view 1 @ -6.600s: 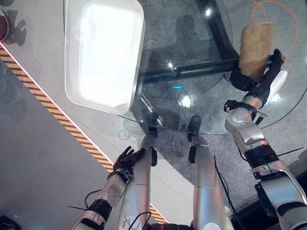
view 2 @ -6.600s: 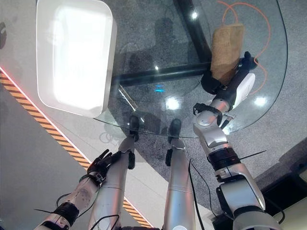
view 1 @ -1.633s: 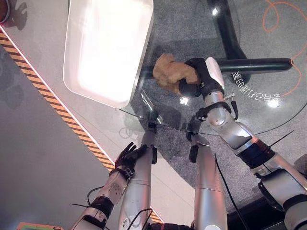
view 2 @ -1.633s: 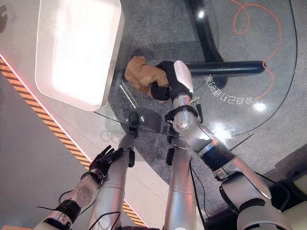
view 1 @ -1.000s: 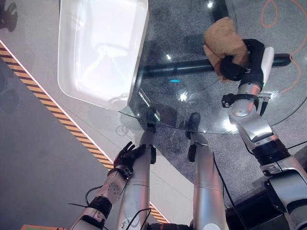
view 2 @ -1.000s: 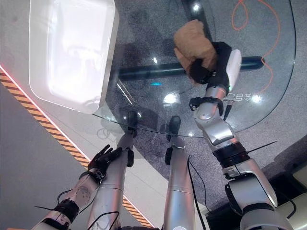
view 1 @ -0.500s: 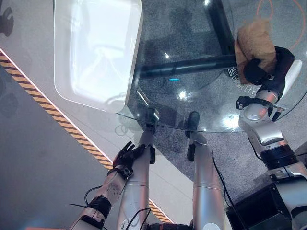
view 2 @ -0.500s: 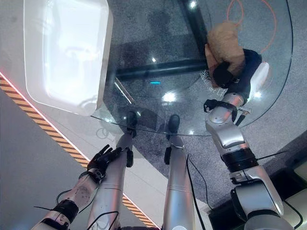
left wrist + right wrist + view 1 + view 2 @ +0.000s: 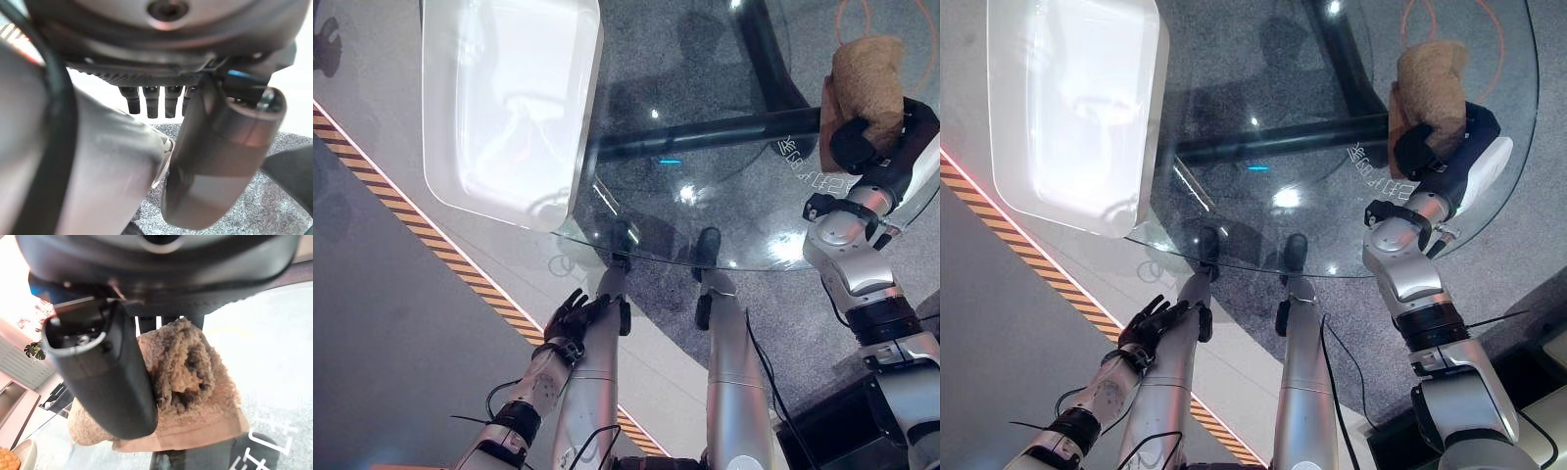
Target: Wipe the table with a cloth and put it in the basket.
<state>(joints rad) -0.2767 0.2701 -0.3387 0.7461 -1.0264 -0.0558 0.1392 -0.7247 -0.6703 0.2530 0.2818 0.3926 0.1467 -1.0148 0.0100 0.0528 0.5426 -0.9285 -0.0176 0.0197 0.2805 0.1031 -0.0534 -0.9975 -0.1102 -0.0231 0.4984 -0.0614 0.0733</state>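
Now, from the left eye view: the right hand point(image 9: 865, 147) is out at about two o'clock on the glass table point(image 9: 705, 211), fingers curled tight round the bunched brown cloth point(image 9: 868, 70), which sits at the table's far right edge. The white basket point(image 9: 509, 103) lies well apart, over at ten o'clock, overlapping the table's left rim. The left hand point(image 9: 572, 318) hangs low at seven o'clock below the table edge, fingers loosely spread, holding nothing.

Right eye view, same picture: cloth point(image 9: 1433, 73) bulging out past the dark hand, basket point(image 9: 1072, 108) far across the glass.

Left wrist view: the left hand's fingers point(image 9: 152, 104) point straight out, nothing between them.

Right wrist view, up close: the cloth point(image 9: 190, 382) is wadded under the fingers, thumb point(image 9: 105, 377) clamped along its side, glass beneath.

My read: this is the wiping stroke, at the far right end of its sweep. To do it well, press the wad flat to the glass, sweep evenly toward nine o'clock, and hold the grip firm so no corner trails loose before the carry to the basket.
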